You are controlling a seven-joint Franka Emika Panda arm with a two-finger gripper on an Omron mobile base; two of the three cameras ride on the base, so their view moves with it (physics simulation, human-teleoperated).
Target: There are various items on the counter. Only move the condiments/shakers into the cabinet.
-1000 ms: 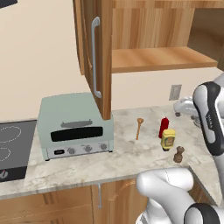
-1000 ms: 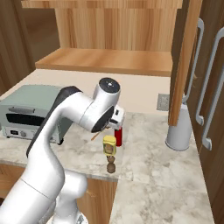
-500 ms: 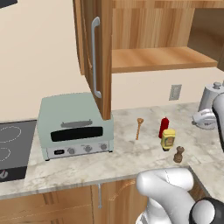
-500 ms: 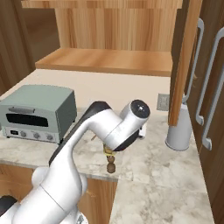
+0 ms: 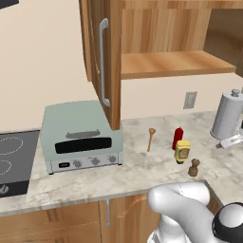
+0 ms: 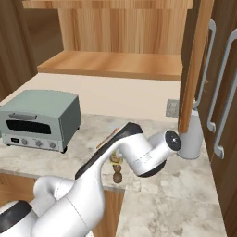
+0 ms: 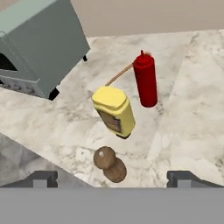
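Arm swung from over the counter toward the right — gripper now off to the right of the shaker.

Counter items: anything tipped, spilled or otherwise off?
Nothing stands out. The red bottle, yellow bottle and shaker stand upright and apart on the counter, with no spill. The spoon lies flat behind them. The cabinet is open.

No readable text, even on the yellow bottle with its blurred label.
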